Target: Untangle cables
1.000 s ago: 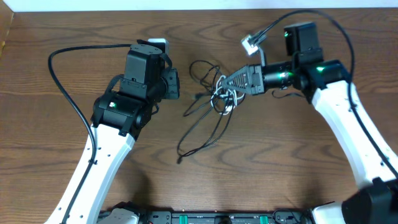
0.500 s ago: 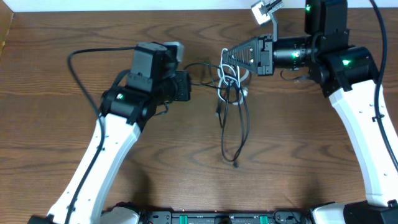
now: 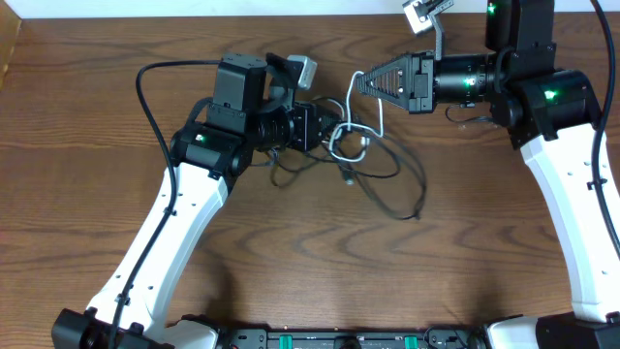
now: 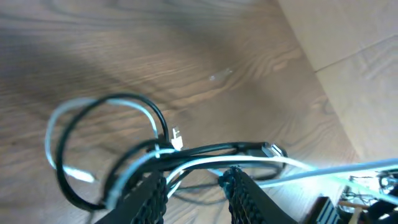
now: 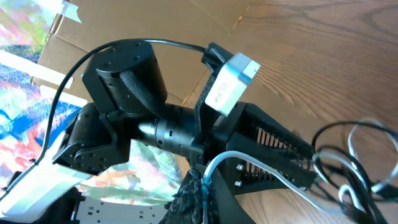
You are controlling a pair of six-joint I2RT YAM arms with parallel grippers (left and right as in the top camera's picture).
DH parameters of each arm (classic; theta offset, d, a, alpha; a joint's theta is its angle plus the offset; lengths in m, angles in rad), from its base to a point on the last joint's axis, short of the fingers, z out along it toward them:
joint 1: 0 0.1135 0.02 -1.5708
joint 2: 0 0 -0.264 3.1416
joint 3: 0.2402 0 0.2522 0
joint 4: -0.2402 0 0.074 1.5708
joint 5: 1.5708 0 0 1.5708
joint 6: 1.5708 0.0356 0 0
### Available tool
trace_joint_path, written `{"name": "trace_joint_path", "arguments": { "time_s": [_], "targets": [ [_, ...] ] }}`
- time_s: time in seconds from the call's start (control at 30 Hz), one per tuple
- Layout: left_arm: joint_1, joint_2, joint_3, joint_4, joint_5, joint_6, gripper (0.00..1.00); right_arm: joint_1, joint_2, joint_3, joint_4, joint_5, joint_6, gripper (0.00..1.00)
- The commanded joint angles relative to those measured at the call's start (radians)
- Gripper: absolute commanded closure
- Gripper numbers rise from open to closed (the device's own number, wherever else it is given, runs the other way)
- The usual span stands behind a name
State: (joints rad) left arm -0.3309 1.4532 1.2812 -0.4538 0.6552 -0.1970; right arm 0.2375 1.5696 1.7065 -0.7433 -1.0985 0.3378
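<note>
left pincer [image 4: 196, 175]: spread part way. It was nearly shut a second ago. The cords cross the gap at its tips and neither finger is clearly pressing on them.
right pincer [image 3: 358, 83]: pressed together on the white cable [image 5: 231, 153], which comes straight out from between its tips. It sits in the upper right of the overhead frame.
white cable: it runs from the right pincer down-left into loops at centre frame, just right of the left pincer.
black cables [image 4: 127, 96]: looped through the white one at centre frame, with one long loop hanging in the air toward the lower right.
changed, arms: the left arm has swung right from mid-left of the frame and now reaches the bundle. The right arm has gone up toward the top edge.
changed, cords: the long black loop trailed toward the bottom of the frame half a second ago. Now it is flung out to the lower right.
meaning: the left pincer looks to be parting so it can take a strand. The cords are still crossed, so my guess is the separating pull hasn't started.
risk: a grab here may catch black and white strands together.
</note>
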Motion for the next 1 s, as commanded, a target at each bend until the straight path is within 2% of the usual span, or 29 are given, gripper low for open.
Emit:
{"name": "trace_joint_path", "arguments": {
  "time_s": [0.0, 0.2, 0.4, 0.53, 0.97],
  "targets": [
    [0.005, -0.002, -0.007, 0.023, 0.053, 0.016, 0.64, -0.008, -0.021, 0.027, 0.002, -0.011, 0.01, 0.99],
    [0.004, 0.032, -0.007, 0.054, 0.061, -0.011, 0.64, -0.008, -0.021, 0.027, 0.002, -0.012, 0.01, 0.99],
    [0.004, 0.136, -0.007, 0.11, 0.164, -0.034, 0.64, -0.008, -0.021, 0.027, 0.002, -0.015, 0.01, 0.99],
    [0.004, 0.207, -0.007, 0.116, 0.162, -0.033, 0.64, -0.008, -0.021, 0.027, 0.002, -0.016, 0.01, 0.99],
    [-0.027, 0.348, -0.008, 0.105, -0.03, -0.025, 0.64, -0.021, -0.021, 0.029, 0.048, -0.098, 0.045, 0.99]
  ]
}}
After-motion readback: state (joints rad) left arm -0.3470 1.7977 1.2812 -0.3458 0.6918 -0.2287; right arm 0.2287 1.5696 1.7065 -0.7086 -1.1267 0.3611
